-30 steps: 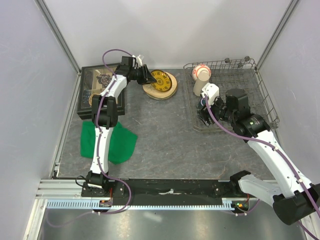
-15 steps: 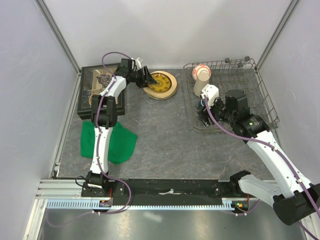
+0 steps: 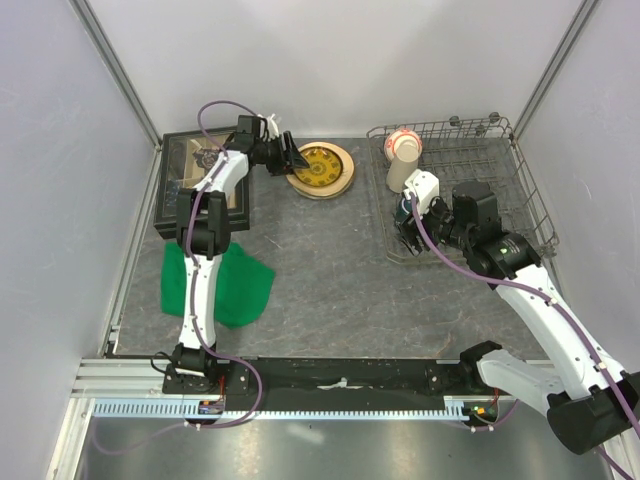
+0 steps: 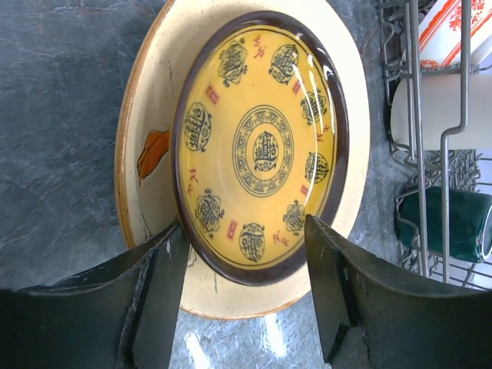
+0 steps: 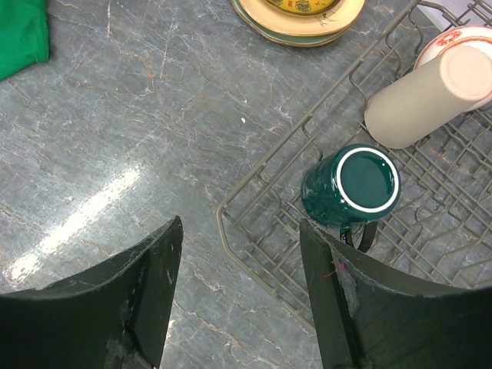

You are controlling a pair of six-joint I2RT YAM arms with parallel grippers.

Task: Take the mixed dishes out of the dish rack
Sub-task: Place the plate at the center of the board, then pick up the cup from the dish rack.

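Checking in: our left gripper (image 4: 244,231) has its fingers spread wide, one on either side of the near rim of the yellow plate (image 4: 261,146). That plate sits stacked on a cream plate (image 4: 150,115) on the table (image 5: 115,115), left of the dish rack (image 3: 500,170). Our right gripper (image 5: 240,227) hangs parted above the rack's corner, gripping nothing. We see the green mug (image 5: 350,188), beige cup (image 5: 419,100) and red-and-white bowl (image 5: 453,42) in the rack.
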